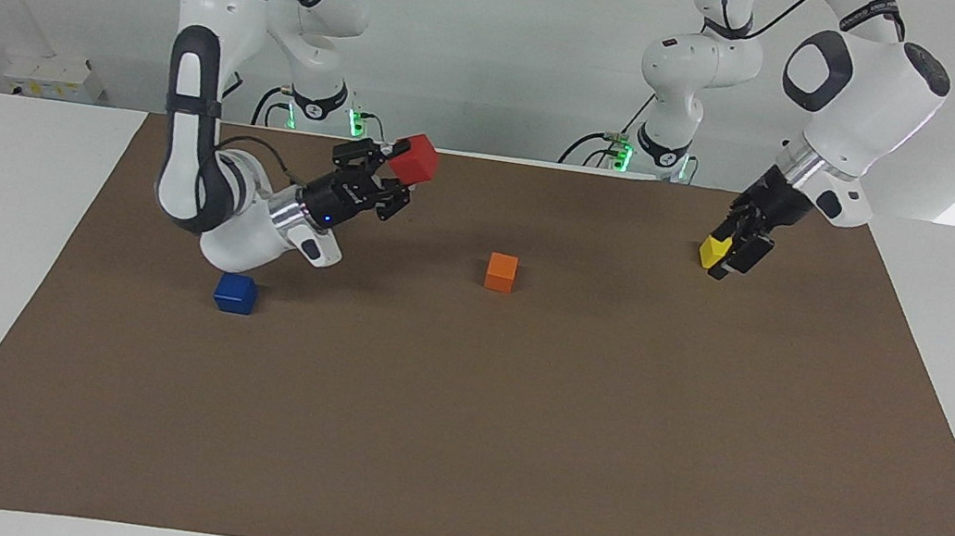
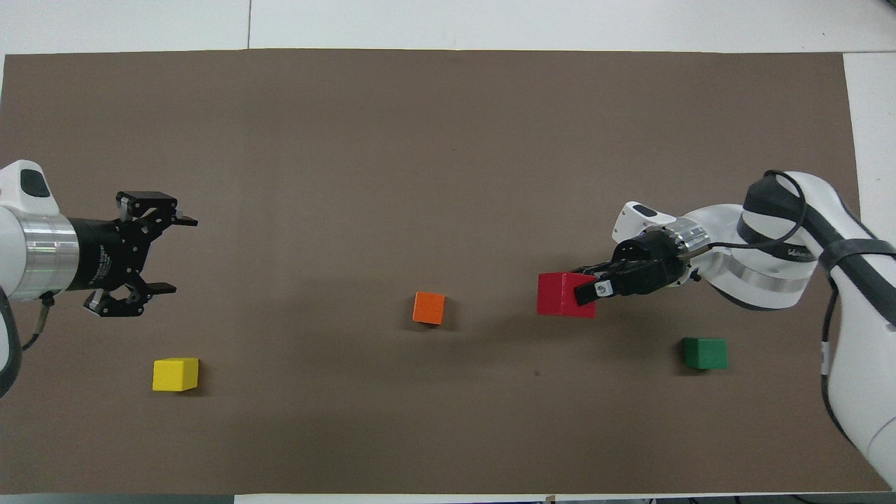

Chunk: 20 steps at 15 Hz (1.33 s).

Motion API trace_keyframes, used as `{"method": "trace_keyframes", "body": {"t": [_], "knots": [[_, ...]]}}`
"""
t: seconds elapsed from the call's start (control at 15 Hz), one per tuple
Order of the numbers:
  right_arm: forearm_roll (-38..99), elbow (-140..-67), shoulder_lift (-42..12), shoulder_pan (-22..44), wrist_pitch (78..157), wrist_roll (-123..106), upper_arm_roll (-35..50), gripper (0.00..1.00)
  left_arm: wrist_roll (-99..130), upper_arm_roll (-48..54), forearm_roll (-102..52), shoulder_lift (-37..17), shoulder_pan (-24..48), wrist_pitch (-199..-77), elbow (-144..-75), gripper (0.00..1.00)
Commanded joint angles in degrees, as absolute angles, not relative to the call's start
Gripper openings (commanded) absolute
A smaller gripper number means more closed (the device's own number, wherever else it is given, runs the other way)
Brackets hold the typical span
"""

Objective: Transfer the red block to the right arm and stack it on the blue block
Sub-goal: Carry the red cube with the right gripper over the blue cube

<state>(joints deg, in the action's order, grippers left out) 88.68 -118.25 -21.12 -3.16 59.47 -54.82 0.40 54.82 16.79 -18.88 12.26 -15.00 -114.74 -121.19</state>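
Right pincer [image 1: 385,176] is gripping the red block [image 1: 414,157], its fingertips clamped on 2 faces of the cube, and I am carrying it in the air above the brown mat [image 1: 452,451]. What matters to me now is where the blue block [image 1: 235,293] is lying: it is sitting on the counter below my pincer and off toward my own arm's end, close under my elbow, so I am judging that I need to swing back toward my own end and tip down. My right arm is clearly the nearer one. Left pincer [image 2: 143,255], with fingers spread wide and holding nothing, is moving through the air beside the yellow block [image 2: 176,374], well apart from me.
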Motion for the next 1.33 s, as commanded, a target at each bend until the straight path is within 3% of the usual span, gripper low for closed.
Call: {"method": "trace_keyframes", "body": {"t": [0.0,0.13,0.47,0.67,0.8,1.27], "knots": [[77.7,-110.7,-20.6,-7.0,62.7,-49.7,0.7,0.0,42.8,17.4,-12.1,12.3,-17.1,-112.6,-119.4,1.0],[69.4,-105.4,-20.6,-8.4,65.1,-47.7,0.7,0.0,35.1,17.5,-7.8,10.6,-17.0,-109.7,-115.8,1.0],[47.9,-98.8,-16.0,-7.8,72.9,-42.7,0.7,0.0,17.9,17.4,-0.4,-0.2,-16.0,-94.5,-95.9,1.0],[35.7,-93.1,-15.8,-6.6,74.8,-33.9,1.3,0.0,17.7,10.7,3.0,-6.8,-5.8,-88.5,-86.1,1.0],[28.0,-92.4,-15.8,-4.7,77.2,-30.9,1.2,0.0,17.4,5.4,2.6,-5.1,-0.9,-86.7,-86.3,1.0],[5.3,-93.3,-16.2,-0.7,88.6,-12.4,1.3,0.0,14.9,5.0,1.9,3.4,-0.6,-89.0,-97.8,1.0]]}}
